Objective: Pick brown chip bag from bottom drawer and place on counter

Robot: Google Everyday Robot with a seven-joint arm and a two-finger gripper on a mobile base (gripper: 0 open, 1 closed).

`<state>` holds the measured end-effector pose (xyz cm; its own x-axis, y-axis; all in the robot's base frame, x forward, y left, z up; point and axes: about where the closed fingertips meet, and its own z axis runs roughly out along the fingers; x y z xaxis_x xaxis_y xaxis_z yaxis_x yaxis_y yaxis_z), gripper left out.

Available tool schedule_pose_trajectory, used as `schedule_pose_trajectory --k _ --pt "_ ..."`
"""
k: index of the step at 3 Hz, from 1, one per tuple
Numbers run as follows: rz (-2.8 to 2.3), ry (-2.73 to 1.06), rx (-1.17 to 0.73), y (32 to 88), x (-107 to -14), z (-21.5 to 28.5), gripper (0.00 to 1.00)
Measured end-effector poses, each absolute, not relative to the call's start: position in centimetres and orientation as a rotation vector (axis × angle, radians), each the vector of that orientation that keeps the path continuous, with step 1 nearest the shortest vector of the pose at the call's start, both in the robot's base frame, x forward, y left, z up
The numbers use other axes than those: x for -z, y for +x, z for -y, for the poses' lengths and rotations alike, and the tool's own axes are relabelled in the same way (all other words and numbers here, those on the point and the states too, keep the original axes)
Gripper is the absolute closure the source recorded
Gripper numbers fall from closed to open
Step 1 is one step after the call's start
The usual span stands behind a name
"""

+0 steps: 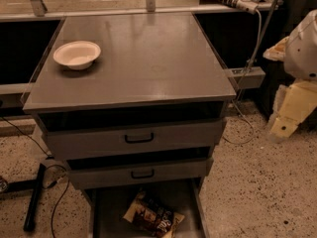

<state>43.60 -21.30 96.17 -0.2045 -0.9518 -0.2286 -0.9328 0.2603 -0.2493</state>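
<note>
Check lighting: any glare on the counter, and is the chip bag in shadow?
Camera view: warm, dim light; soft glare on the counter far edge; brown chip bag shadowed in the bottom drawer; gripper lit, far right, off the cabinet.

Speckled terrazzo floor (257,192); black bar (34,198) lying at left; dim warm light.

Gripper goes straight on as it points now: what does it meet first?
Probably the speckled floor right of the cabinet: the gripper hangs there pointing down and slightly left. Depth is unclear.
</note>
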Motion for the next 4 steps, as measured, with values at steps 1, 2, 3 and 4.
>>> schedule_pose_trajectory --k 1,2,3,4 --pt "-2.165 -1.723 0.022 43.1 -93.0 21.7 0.00" --pt "-2.087 -1.738 -0.011 42.4 -88.5 22.0 0.00" --pt "-1.997 -1.743 -0.053 41.8 -83.3 22.3 0.00" --pt "-1.961 -1.762 -0.023 41.9 -83.2 22.4 0.00"
